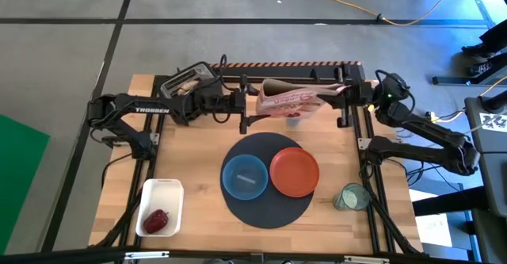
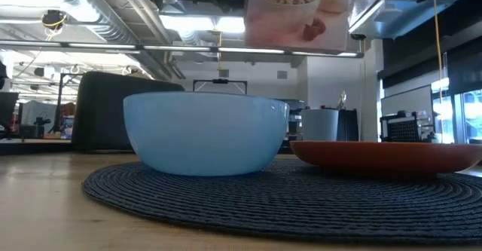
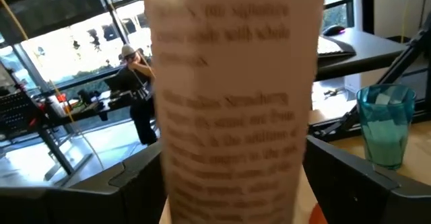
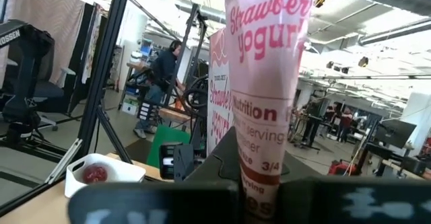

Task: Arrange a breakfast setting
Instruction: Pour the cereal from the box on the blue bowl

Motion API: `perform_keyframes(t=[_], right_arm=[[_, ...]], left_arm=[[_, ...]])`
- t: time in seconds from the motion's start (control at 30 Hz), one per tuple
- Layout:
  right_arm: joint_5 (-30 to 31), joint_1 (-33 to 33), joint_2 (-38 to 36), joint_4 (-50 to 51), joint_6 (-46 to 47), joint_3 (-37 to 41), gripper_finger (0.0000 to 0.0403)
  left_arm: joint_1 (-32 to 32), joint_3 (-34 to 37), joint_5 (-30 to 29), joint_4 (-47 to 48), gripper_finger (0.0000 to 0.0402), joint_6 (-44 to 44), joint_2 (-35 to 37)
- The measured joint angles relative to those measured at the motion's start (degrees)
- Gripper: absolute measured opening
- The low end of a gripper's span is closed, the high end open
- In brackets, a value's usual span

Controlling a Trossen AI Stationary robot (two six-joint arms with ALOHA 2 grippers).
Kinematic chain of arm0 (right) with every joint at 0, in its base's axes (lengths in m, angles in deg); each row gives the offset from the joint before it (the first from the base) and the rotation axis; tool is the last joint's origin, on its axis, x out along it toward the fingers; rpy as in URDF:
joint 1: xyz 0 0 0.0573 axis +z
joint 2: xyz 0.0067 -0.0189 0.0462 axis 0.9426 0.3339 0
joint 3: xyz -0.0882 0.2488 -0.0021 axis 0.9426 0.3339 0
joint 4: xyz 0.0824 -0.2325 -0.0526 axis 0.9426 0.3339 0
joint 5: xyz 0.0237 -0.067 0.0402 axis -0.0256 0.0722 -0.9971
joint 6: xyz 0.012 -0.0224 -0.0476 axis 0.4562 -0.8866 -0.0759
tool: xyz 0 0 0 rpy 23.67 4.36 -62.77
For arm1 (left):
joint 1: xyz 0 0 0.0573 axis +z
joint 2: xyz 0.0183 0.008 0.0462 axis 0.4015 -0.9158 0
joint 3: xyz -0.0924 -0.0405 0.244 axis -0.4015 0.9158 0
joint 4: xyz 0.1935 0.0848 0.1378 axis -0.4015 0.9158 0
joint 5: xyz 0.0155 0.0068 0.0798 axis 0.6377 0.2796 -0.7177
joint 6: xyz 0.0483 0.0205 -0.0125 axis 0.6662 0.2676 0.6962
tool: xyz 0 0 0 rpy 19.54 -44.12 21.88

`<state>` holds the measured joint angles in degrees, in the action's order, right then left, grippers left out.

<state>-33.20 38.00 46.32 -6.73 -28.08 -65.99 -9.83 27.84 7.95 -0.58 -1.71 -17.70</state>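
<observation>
Wood tabletop (image 1: 198, 177) in an open lab. Cereal box (image 1: 289, 100) hung over the far edge, long axis running L–R between arms. Right pincer (image 1: 342, 91) clenched on one end; left pincer (image 1: 242, 103) released at the other. Bowl (image 1: 244, 175) lay nearer, below the box.

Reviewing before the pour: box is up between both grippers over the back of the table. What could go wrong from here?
1. The right gripper pinches only the cereal box's end; the left gripper stands open around the other end, so the box could sag or twist.
2. The box hangs behind the light-blue bowl, not over it; tipping now would likely spill onto the tabletop.
3. The glass stands near the right arm's base; a sweep could knock it.
</observation>
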Motion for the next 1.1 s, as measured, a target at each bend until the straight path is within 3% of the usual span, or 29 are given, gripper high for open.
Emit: perform_keyframes(t=[0.13, 0.43, 0.67, 1.1], right_arm=[[-0.88, 0.00, 1.09, -1.34, 0.17, 0.00, 0.0001], [-3.69, -0.04, 1.39, -5.23, 1.91, 0.00, 0.0000], [-3.69, -0.04, 1.39, -4.10, 2.02, -0.02, 0.0000], [-3.34, -0.07, 1.37, -1.95, 2.36, -0.04, 0.0013]], left_arm=[[-0.04, 0.00, -2.36, 0.45, 0.0287, -0.03, 0.00], [0.00, 0.00, -0.28, 0.72, 0.0242, 0.37, 0.00], [-0.02, 0.00, -0.70, 0.72, 0.0222, 0.37, 0.00], [0.01, 0.00, -1.41, 0.93, 0.0151, 0.50, 0.00]])
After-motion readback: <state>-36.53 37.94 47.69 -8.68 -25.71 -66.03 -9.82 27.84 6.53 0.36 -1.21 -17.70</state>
